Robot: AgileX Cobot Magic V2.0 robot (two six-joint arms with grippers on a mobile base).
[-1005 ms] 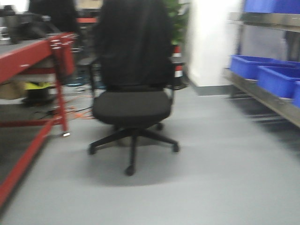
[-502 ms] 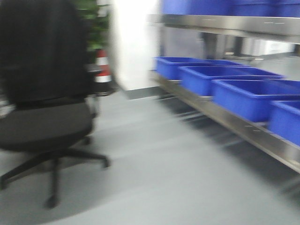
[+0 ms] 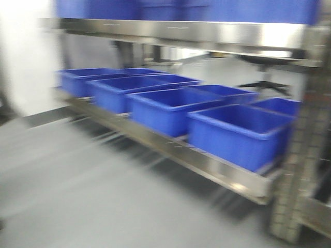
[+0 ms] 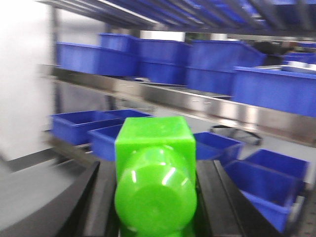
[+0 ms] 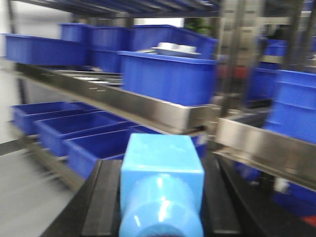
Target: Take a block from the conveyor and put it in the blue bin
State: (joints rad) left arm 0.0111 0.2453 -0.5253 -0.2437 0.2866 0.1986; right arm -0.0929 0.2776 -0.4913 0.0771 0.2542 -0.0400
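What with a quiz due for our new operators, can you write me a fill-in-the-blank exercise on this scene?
1. The block in the left gripper is coloured ____.
2. The block in the right gripper is coloured ____.
3. The fingers on either side of each block are coloured ____.
4. The conveyor shows in ____ of the three views; the front view shows blue bins on a rack instead.

Missing words: green; blue; black; none.
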